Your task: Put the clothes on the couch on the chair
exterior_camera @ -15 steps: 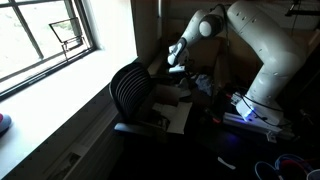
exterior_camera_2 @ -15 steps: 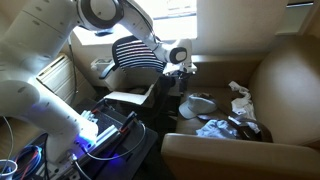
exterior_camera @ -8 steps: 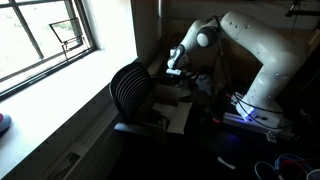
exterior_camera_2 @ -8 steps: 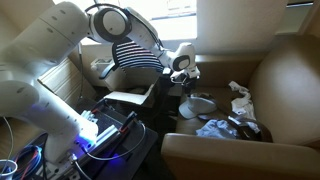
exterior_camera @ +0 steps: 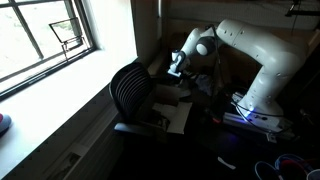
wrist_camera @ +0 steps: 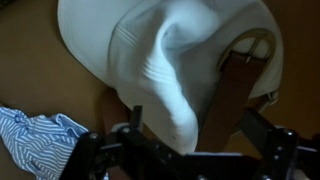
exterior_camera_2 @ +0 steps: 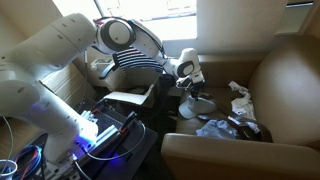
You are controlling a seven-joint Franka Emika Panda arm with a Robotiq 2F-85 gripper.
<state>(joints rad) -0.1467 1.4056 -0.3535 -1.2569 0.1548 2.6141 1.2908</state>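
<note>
Reach step, I reckon: gripper (exterior_camera_2: 190,82) hangs over clothes (exterior_camera_2: 215,127) lying on couch (exterior_camera_2: 285,75) seat. Fingers spread wide, nothing held. Next move calls for straight drop onto pale garment (wrist_camera: 165,70), pinch a fold, lift, swing to chair (exterior_camera: 130,90). Wrist view and second exterior view show blue striped cloth (wrist_camera: 35,135) just beside the pale garment. Only exterior views show chair.

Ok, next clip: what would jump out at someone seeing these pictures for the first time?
The big white arm fills the near side of an exterior view, its open tool hanging over the brown couch. In the wrist view a pale garment fills the frame below the tool, with blue-striped cloth at the lower left. The black ribbed chair stands by the bright window.
</note>
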